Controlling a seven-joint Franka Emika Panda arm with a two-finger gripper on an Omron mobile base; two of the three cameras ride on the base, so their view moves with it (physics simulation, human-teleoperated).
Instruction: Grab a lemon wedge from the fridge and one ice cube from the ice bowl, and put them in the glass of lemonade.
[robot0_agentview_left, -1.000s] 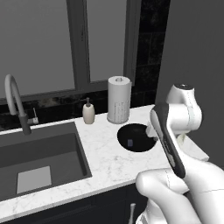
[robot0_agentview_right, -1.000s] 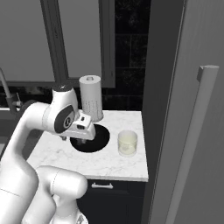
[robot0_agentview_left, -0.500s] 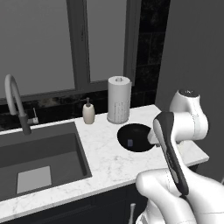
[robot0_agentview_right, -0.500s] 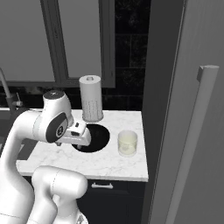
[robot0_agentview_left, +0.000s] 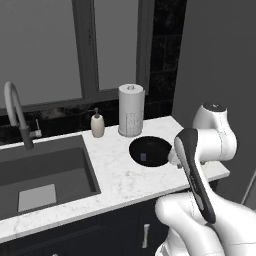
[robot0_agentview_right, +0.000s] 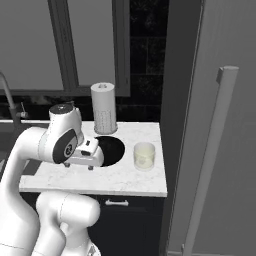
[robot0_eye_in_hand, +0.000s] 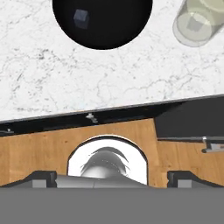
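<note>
The black ice bowl (robot0_eye_in_hand: 103, 26) lies at the top of the hand view with one ice cube (robot0_eye_in_hand: 81, 17) in it; the bowl (robot0_agentview_right: 114, 149) also sits mid-counter. The glass of lemonade (robot0_agentview_right: 144, 155) stands right of the bowl, and from above the glass (robot0_eye_in_hand: 199, 22) has a pale square shape in its liquid. My gripper (robot0_agentview_right: 84, 167) hangs open and empty over the counter's front edge, nearer me than the bowl, its fingertips (robot0_eye_in_hand: 41, 177) spread wide. The fridge (robot0_agentview_right: 220, 150) rises on the right with its bar handle. The lemon wedge is out of view.
A paper-towel roll (robot0_agentview_left: 131, 110) and a soap bottle (robot0_agentview_left: 97, 124) stand behind the bowl (robot0_agentview_left: 150, 151). The sink basin (robot0_agentview_left: 45, 172) and faucet (robot0_agentview_left: 15, 110) are to the left. Below the counter edge are dark cabinet fronts (robot0_eye_in_hand: 188, 120) and wooden floor (robot0_eye_in_hand: 39, 148).
The hand has drawn back from above the bowl toward the counter's front edge and dropped lower. The jaws have stayed open.
</note>
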